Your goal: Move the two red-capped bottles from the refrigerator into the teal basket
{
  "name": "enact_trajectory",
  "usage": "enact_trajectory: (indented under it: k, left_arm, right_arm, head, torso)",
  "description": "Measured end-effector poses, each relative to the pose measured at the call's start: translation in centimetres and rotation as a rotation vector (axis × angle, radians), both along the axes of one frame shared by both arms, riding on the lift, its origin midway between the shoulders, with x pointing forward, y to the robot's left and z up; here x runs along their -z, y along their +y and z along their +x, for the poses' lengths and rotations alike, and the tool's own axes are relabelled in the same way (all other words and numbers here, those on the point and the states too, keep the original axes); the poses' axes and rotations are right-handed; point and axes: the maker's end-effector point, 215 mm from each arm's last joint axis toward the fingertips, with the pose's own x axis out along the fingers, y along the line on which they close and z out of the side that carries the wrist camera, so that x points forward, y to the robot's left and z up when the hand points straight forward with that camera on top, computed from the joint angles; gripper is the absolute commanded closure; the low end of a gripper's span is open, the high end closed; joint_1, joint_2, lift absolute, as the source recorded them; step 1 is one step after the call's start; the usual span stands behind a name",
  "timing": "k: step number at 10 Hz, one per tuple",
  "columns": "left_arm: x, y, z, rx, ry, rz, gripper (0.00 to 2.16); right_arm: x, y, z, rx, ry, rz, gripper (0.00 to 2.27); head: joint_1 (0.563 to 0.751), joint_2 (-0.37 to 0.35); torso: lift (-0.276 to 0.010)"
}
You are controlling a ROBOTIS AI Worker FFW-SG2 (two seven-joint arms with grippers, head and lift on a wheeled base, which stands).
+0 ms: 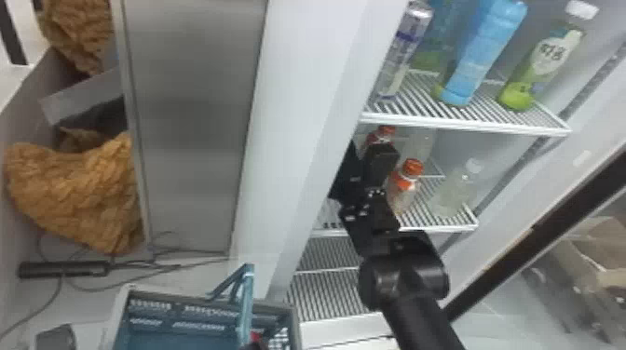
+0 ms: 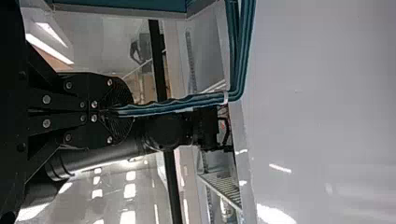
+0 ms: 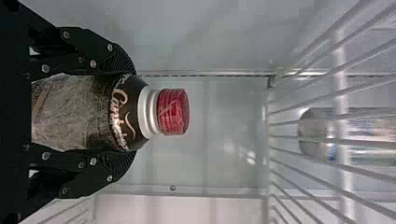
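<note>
My right gripper (image 1: 365,167) is inside the refrigerator at the middle shelf. In the right wrist view both fingers of the right gripper (image 3: 134,112) press the sides of a dark, red-capped bottle (image 3: 125,113), its cap free beyond the fingertips. At the bottom of the head view stands the teal basket (image 1: 122,316), its handle (image 1: 247,298) raised; something small and red shows beside that handle. In the left wrist view my left gripper (image 2: 111,111) is shut on the handle (image 2: 173,106), with part of the basket (image 2: 121,12) along the top edge.
Orange-capped bottles (image 1: 404,188) and a clear bottle (image 1: 454,191) share the middle shelf (image 1: 438,228). The upper shelf (image 1: 466,122) holds a can (image 1: 403,53), a blue bottle (image 1: 486,51) and a green one (image 1: 542,60). A white refrigerator wall (image 1: 289,139) separates shelves from basket.
</note>
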Motion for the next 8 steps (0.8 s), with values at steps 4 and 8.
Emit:
enact_trajectory:
  k: [4,8]
  left_arm:
    - [0.0,0.1,0.0,-0.002,0.002,-0.001,1.16]
    - [0.2,0.2,-0.2,-0.005,0.008,-0.001,1.16]
  right_arm:
    - [-0.8,-1.1,-2.9,-0.005,-0.018,-0.001,0.7]
    - [-1.5,-2.4,-8.9,0.0,-0.017,-0.001,0.7]
  head:
    - [0.695,-0.35]
    - [0.695,-0.35]
  torso:
    - [-0.224]
    - [-0.224]
